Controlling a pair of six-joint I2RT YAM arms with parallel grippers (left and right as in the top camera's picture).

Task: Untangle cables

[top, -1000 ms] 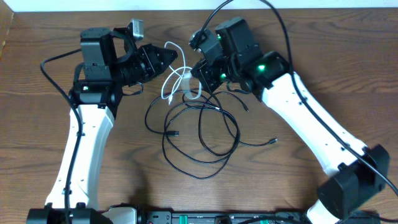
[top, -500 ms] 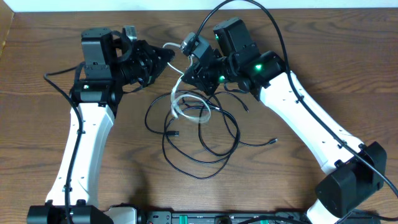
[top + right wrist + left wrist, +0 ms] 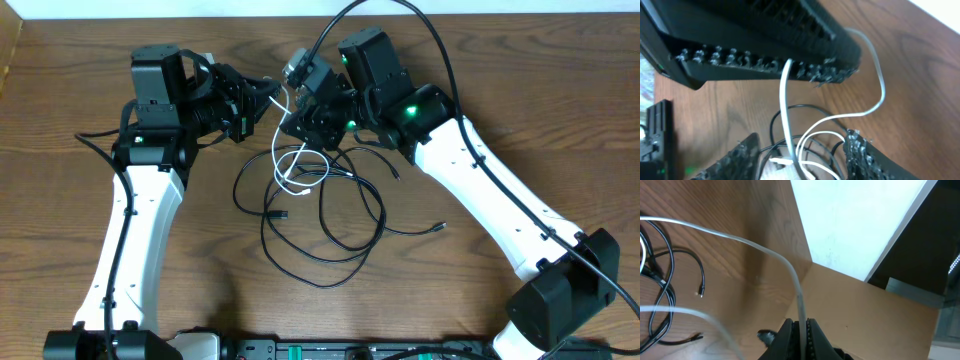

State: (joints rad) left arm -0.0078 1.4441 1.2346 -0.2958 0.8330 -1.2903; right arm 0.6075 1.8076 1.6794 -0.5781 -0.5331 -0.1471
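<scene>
Overhead, you have the wooden table (image 3: 560,110) carrying everything. The two white arms reach in from the near edge: the left arm (image 3: 135,240) and the right arm (image 3: 500,210). Their black heads almost meet over the far middle. A thick black cord (image 3: 445,45) arches above the right arm's head, and a second cord (image 3: 95,150) loops out beside the left arm.

Between the arms, the black cables (image 3: 330,240) lie flat on the table in loose loops that cross one another, just in front of the two heads. The white cable (image 3: 290,165) has a small coil resting on top of those black loops and rises from there toward the heads.

In the left wrist view, your left claw (image 3: 801,326) is pinched tight on the white cable, which runs straight into its closed tips. In the right wrist view, your right claw (image 3: 801,142) stands wide, with the white cable passing through the gap. You cannot tell whether it touches either finger. The left arm's black head fills the top of that view, close in front of the right claw.
</scene>
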